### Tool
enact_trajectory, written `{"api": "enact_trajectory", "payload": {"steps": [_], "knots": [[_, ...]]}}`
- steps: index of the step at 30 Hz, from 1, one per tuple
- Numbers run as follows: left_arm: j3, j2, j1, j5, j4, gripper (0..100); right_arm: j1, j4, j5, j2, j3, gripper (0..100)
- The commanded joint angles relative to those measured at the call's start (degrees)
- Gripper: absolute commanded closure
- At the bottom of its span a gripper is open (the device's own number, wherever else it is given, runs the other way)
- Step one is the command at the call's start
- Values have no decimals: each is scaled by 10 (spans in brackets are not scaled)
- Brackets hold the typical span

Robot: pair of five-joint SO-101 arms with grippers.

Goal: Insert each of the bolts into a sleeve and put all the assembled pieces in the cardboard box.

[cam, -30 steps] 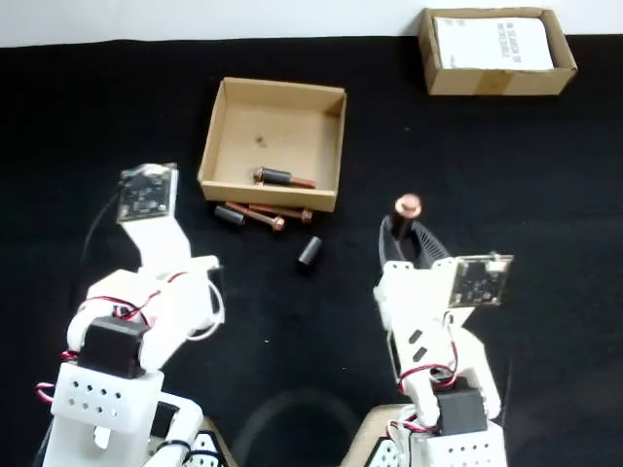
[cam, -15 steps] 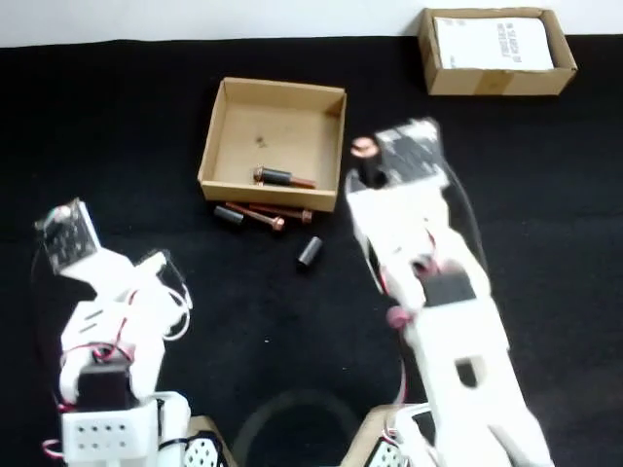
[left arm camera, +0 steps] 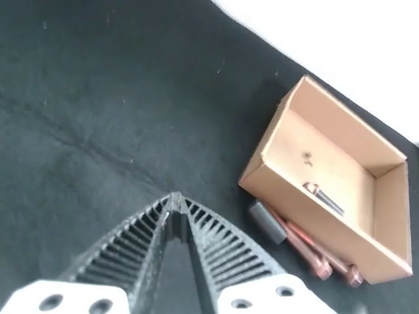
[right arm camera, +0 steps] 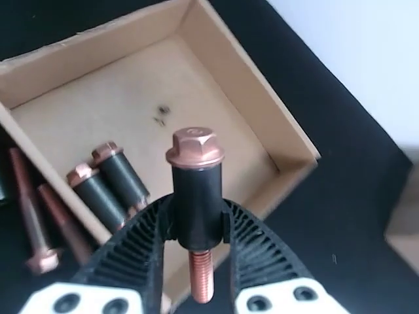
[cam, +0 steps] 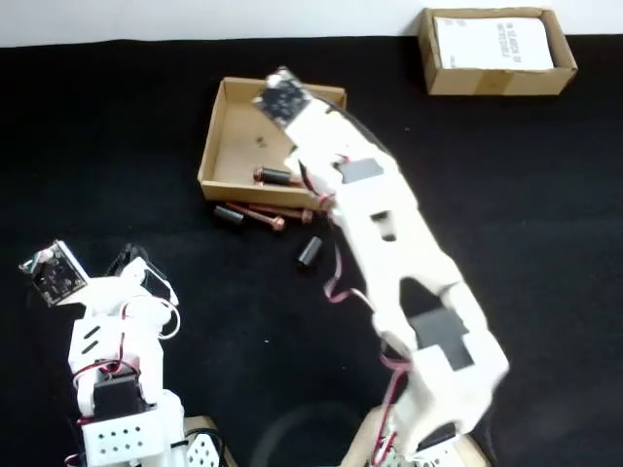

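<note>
right jaws: clamped on sleeved bolt point(right arm camera: 194, 203), over cardboard box point(right arm camera: 243, 91)
left jaws: together, above tabletop point(left arm camera: 98, 98), near left
in box: two assembled pieces point(right arm camera: 124, 176)

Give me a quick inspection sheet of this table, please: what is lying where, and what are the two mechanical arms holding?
Surface: black cloth covering the table.
Job's things: open cardboard box with two sleeved bolts inside; two bare bolts and two loose sleeves lie just outside its near wall.
Clutter: nothing seen.
Pincers: right pincer shut on a third sleeved bolt, over the box; left pincer shut and empty, over bare cloth.
Cables: red and white wires run along both arms.
Surroundings: second box holding white paper at the far corner; white strip beyond the cloth.
</note>
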Motion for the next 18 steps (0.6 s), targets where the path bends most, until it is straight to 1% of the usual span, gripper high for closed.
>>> {"api": "enact_trajectory", "payload": {"steps": [1, 7, 11, 12, 14, 16, 18], "knots": [[11, -7, -8, 2, -17, 992, -14, 0, 27, 73, -111, 990], [11, -6, -8, 2, -16, 991, -15, 0, 30, 189, -189, 990], [11, -6, -8, 2, -16, 991, -17, 2, 33, 220, -199, 986], [11, -6, -8, 2, -16, 991, -17, 2, 46, 222, -197, 986], [11, -6, -8, 2, -16, 991, -17, 8, 100, 224, -195, 983], [11, -6, -8, 2, -16, 991, -17, 29, 139, 224, -187, 957], [11, -6, -8, 2, -16, 991, -17, 44, 135, 220, -185, 919]]}}
